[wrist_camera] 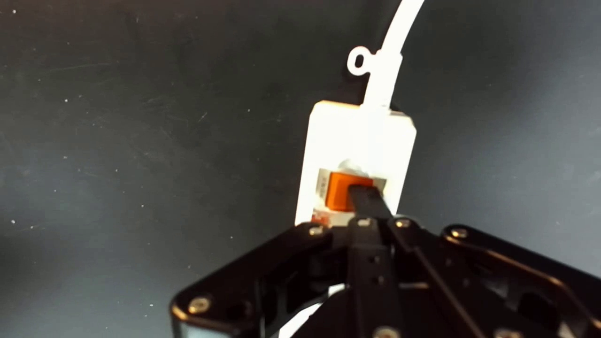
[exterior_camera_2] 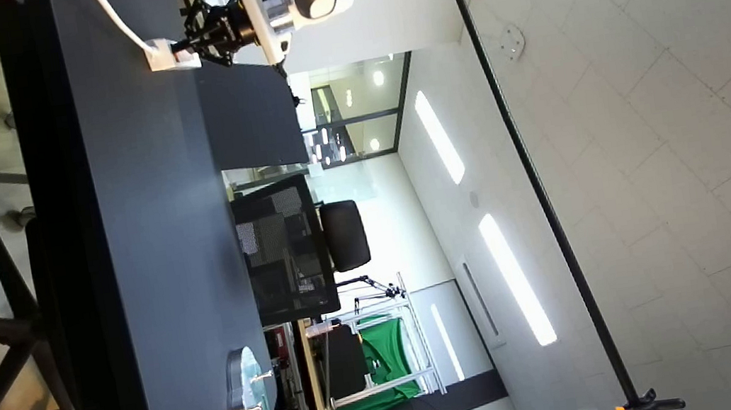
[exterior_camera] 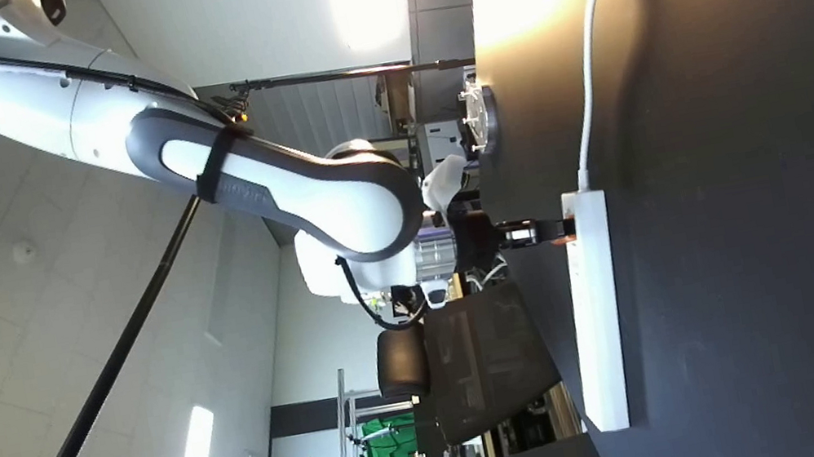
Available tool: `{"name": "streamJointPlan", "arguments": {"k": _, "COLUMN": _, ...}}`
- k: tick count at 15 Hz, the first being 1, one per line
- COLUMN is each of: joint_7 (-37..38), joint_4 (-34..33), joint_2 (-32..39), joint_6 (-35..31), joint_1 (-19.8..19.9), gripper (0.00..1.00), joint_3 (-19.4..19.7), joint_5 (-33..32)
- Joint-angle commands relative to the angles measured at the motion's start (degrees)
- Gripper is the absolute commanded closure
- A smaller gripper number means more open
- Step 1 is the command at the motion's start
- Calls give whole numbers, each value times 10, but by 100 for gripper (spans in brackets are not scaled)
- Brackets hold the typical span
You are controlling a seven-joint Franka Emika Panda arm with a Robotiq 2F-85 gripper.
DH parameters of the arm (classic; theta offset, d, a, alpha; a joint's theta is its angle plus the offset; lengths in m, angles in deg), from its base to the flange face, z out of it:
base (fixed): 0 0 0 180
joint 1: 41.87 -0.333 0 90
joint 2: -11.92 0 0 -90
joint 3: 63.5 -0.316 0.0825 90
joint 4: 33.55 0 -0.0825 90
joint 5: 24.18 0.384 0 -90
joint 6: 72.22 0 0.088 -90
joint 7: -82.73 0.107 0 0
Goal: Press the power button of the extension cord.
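On a dark tabletop [exterior_camera: 742,205], we find the power button [wrist_camera: 337,193], orange, set in the upper face of the extension cord [exterior_camera: 598,329], near the end where its white cable [exterior_camera: 588,61] leaves. The gripper [wrist_camera: 364,191] points down at the button, fingers brought together into one narrow tip with nothing between them that we can see. In the wrist view that tip covers one side of the button, off its middle; whether it presses, touches or sits just above, we cannot tell. That offset is our first worry: a push there could skid onto the white casing, or, if this is a rocker, load the wrong half. Next comes the strip itself. We see nothing clamping it, so a slanted push might slide or tip its narrow body. The cable, running off past the table edge, could also drag and swivel that end. Lastly, too deep a press may jam the tip hard against the plastic
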Motion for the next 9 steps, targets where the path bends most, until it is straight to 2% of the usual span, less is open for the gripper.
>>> {"name": "streamJointPlan", "arguments": {"k": 1, "joint_7": 27, "joint_4": -5, "joint_2": -33, "joint_6": 39, "joint_1": 1, "gripper": 100, "joint_3": -13, "joint_5": 10}}
{"name": "streamJointPlan", "arguments": {"k": 6, "joint_7": 11, "joint_4": -36, "joint_2": -87, "joint_6": 165, "joint_1": 10, "gripper": 100, "joint_3": -36, "joint_5": 47}}
{"name": "streamJointPlan", "arguments": {"k": 7, "joint_7": 17, "joint_4": -44, "joint_2": -96, "joint_6": 198, "joint_1": 6, "gripper": 74, "joint_3": -32, "joint_5": 44}}
{"name": "streamJointPlan", "arguments": {"k": 8, "joint_7": 12, "joint_4": -51, "joint_2": -102, "joint_6": 227, "joint_1": 6, "gripper": 74, "joint_3": -31, "joint_5": 41}}
{"name": "streamJointPlan", "arguments": {"k": 9, "joint_7": 5, "joint_4": -56, "joint_2": -107, "joint_6": 252, "joint_1": 9, "gripper": 67, "joint_3": -33, "joint_5": 45}}
